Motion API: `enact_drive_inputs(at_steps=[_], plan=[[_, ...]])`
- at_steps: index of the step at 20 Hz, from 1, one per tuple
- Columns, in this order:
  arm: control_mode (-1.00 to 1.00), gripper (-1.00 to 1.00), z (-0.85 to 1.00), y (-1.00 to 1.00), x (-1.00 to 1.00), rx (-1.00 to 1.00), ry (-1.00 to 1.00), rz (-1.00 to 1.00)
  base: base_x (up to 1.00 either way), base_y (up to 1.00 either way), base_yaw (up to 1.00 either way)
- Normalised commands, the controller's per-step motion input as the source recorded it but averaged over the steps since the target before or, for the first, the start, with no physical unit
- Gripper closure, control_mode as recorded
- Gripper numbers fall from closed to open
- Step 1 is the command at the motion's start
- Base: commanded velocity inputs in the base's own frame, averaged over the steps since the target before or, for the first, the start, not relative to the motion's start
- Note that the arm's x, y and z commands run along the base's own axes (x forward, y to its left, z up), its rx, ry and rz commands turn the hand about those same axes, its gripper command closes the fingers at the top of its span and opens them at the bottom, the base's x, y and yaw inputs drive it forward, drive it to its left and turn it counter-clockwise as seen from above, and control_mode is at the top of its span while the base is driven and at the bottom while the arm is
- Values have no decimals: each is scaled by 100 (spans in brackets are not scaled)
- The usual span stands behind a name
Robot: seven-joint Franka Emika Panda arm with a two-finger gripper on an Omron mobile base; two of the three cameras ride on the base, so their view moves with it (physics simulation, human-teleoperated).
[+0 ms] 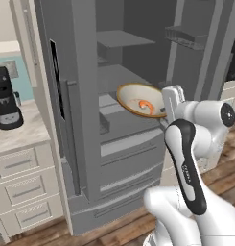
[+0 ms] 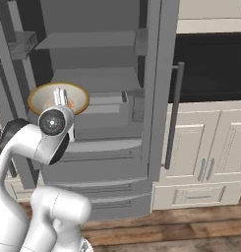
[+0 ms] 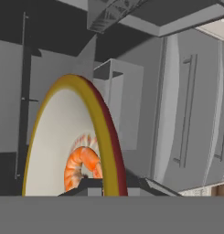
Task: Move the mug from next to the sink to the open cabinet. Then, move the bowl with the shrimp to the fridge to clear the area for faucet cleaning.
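— Holding the bowl (image 1: 138, 98) by its rim, is it? I see the hand (image 1: 163, 114) at the bowl's right edge in the centre of the left base view.

— Yes, clenched on the rim: in the hand view the yellow-brown edge runs straight down between the two dark tips at the bottom of the frame. Pinching the edge is the only way a narrow hand can carry something that wide.

— And the shrimp (image 1: 146, 105)?

— Lying inside the bowl, low against the pale inner wall (orange, curled). The bowl tilts a little in the left base view, which I'd judge a risk to the shrimp if the tilt grows.

— Where is all this relative to the fridge (image 1: 85, 77)?

— Both doors stand open, and the bowl is raised in front of the grey shelves (image 2: 100, 78), at about the middle shelf's level in the right base view. Whether it has crossed the shelf's front edge, I cannot tell.

— So the mug step looks finished?

— Likely; this is the second half, with setting down on a shelf left.
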Motion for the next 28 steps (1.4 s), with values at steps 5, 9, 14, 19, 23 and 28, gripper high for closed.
enact_drive_inputs(at_steps=[5,9,14,19,23,28], plan=[[100,100,0,0,0,0,0,0,71,0,2],[100,100,0,0,0,0,0,0,70,-5,0],[100,100,0,0,0,0,0,0,62,-19,5],[100,100,0,0,0,0,0,0,60,-6,3],[100,100,0,0,0,0,0,0,60,0,0],[-100,100,-1,-52,57,0,1,2,0,0,0]])
